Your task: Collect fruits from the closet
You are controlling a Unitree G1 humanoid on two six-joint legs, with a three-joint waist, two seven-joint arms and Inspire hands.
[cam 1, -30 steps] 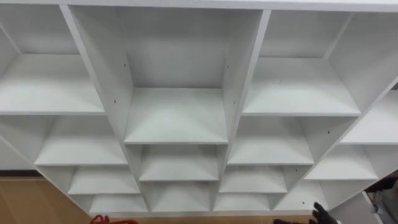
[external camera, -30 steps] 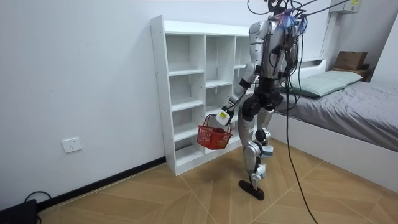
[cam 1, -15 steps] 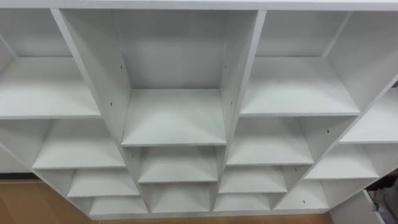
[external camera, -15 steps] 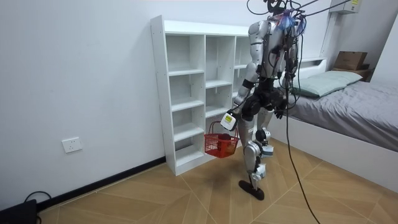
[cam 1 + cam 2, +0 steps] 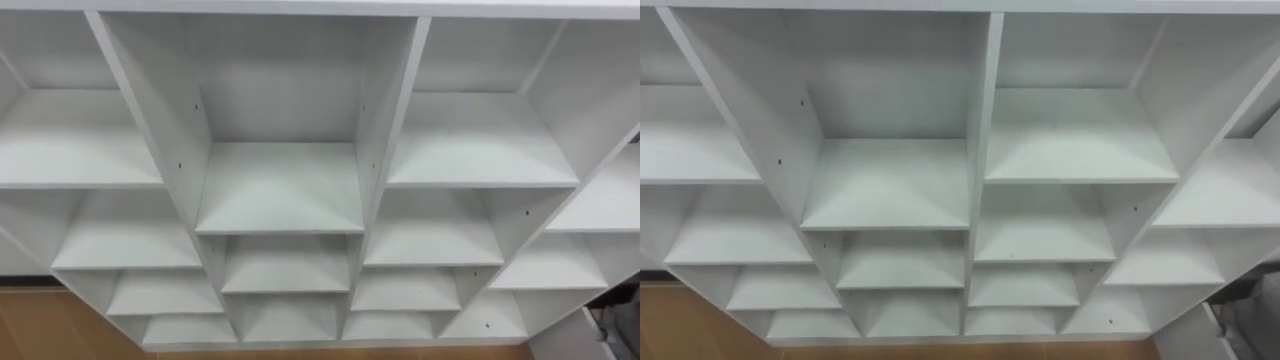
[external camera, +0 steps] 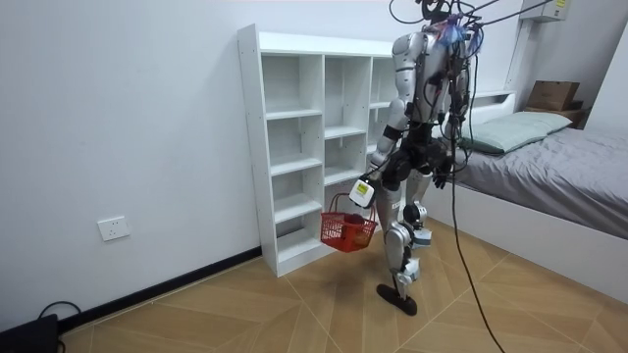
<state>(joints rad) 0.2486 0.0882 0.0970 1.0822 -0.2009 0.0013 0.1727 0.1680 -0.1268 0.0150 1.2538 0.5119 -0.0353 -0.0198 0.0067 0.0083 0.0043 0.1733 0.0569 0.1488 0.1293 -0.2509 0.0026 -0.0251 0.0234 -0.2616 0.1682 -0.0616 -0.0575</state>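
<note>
Basket (image 6: 345, 231) hangs from left hand (image 6: 361, 192), fingers curled on handle (image 6: 342, 201), contents indistinct.

Two head cameras, side by side, look down from close at the white closet (image 5: 280, 190), sharing nearly the same shelves. The room camera stands well off, on the side of the left hand (image 6: 361, 190) carrying the basket (image 6: 345, 231), seeing the whole robot.
</note>
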